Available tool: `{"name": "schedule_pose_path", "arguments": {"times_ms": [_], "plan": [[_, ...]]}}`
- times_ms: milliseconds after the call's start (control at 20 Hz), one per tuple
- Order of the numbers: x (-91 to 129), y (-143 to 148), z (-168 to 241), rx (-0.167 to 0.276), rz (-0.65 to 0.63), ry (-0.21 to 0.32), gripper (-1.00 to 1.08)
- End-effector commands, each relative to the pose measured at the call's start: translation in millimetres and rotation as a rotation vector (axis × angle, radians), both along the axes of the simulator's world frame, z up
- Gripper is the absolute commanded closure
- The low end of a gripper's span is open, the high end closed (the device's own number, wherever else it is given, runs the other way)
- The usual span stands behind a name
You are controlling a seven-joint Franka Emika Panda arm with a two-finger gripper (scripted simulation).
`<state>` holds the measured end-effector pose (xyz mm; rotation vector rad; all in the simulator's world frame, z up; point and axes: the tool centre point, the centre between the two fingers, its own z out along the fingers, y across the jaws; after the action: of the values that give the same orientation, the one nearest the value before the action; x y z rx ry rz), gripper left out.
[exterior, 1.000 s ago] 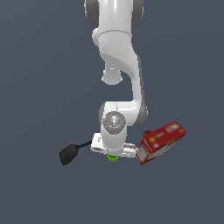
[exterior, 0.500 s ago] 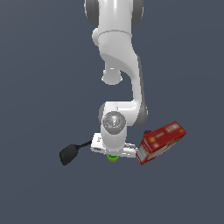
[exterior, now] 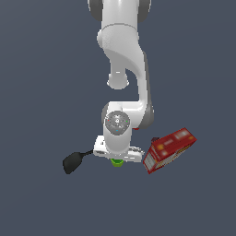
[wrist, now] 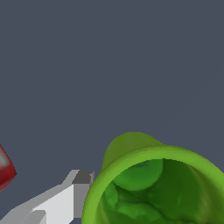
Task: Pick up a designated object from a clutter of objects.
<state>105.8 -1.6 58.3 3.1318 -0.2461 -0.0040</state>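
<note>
Closest to the wrist camera, the lime-green cup [wrist: 153, 186] fills much of the wrist view, its open mouth turned toward the lens so that the round rim and the darker green inside are plain to see. One light grey finger with a dark pad [wrist: 81, 189] stands just beside the cup's outer wall, at or very near contact; the other finger is out of that picture, so whether the gripper [exterior: 117, 156] is clenched on the cup or merely straddling it cannot be told. At the edge of the same view a sliver of red [wrist: 5, 168] shows, too little to name with certainty. In the exterior view the white arm [exterior: 125, 69] reaches down from the top of the picture and its hand sits squarely over the cup [exterior: 117, 162], of which only a small green crescent peeks out beneath the hand. Toward the exterior view's left, the black spatula [exterior: 73, 162] lies with its broad dark end away from the hand and its thin handle running in under the hand. Toward the exterior view's right, just beside the hand, the red box [exterior: 168, 150] sits tilted, one end higher than the other, with a small dark red shape [exterior: 155, 138] at its upper corner, mostly hidden. All of it rests against a plain dark blue-grey ground [exterior: 41, 92].
</note>
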Motion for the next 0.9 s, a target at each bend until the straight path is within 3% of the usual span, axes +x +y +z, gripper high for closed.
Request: {"name": "schedule_pose_path", "arguments": {"times_ms": [0, 850], "plan": [[-5.3, -4.8, 10.5, 0.0, 0.0, -0.002, 1.08], [-80.7, -61.8, 128.7, 0.002, -0.001, -0.002, 1.08]]}}
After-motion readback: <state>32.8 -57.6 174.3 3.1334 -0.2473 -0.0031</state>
